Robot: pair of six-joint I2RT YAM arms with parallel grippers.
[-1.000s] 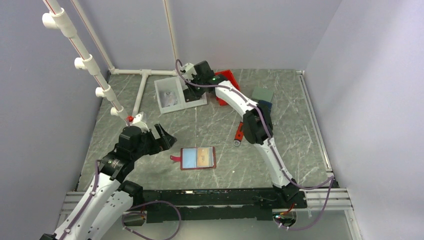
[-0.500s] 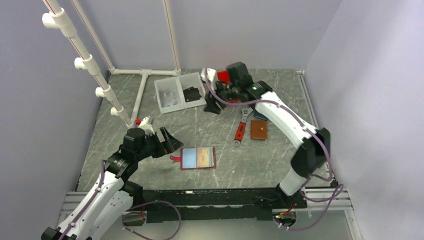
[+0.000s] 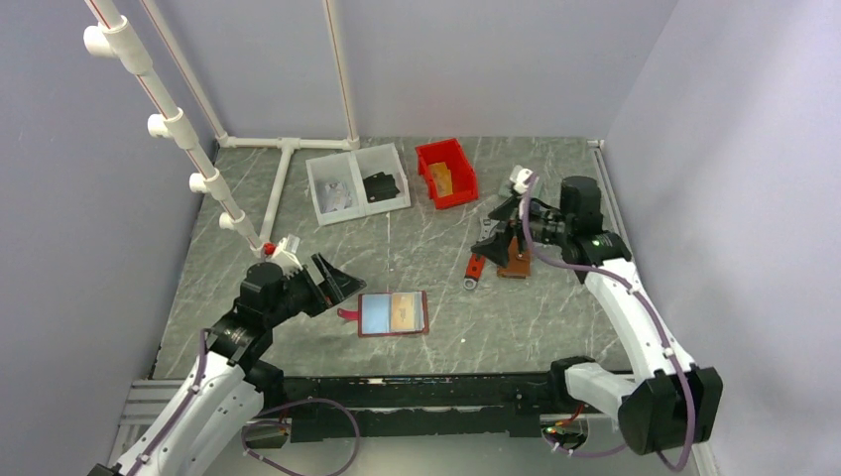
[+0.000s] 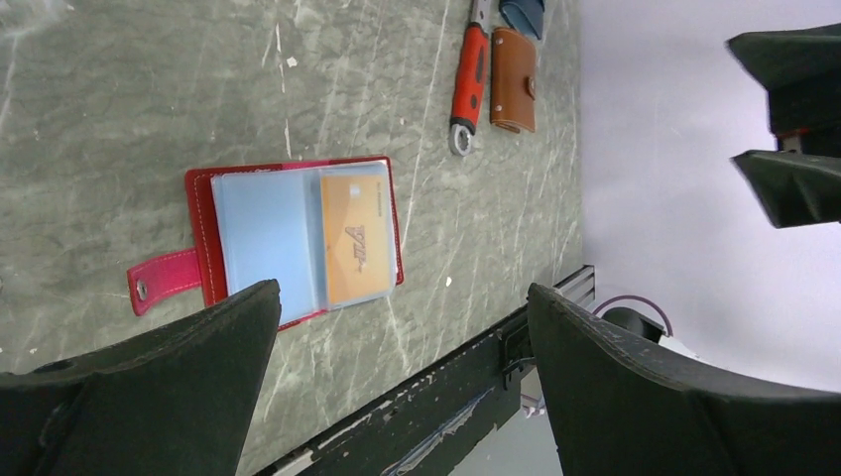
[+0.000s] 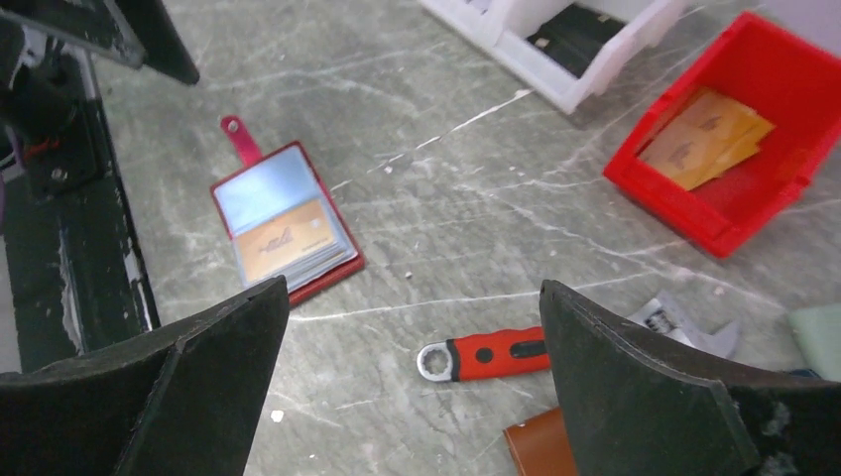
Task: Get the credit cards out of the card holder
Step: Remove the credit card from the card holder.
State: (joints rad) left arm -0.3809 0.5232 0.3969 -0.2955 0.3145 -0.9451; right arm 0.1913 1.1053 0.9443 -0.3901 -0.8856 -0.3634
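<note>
Red leather-like bi-fold card holder (image 4: 293, 238) lies opened flat on the grey marbled tabletop (image 3: 426, 248), pale pockets up for access, just ahead of the left tool (image 4: 404, 297). That tool's fingers are spread and empty, probably poised to pin it. The right tool (image 5: 414, 290), also spread and empty, hangs well apart. One tan-orange plastic card (image 4: 355, 236) shows in a pocket; whether others hide beneath it is unclear.

The light is bright and even, and it seems to come from above. Shadows on the bench (image 3: 436, 248) are soft and faint. The top view is sharp. In both wrist views the near tool fingers (image 4: 129, 397) look dark and fuzzy. The right wrist view is a little soft.
</note>
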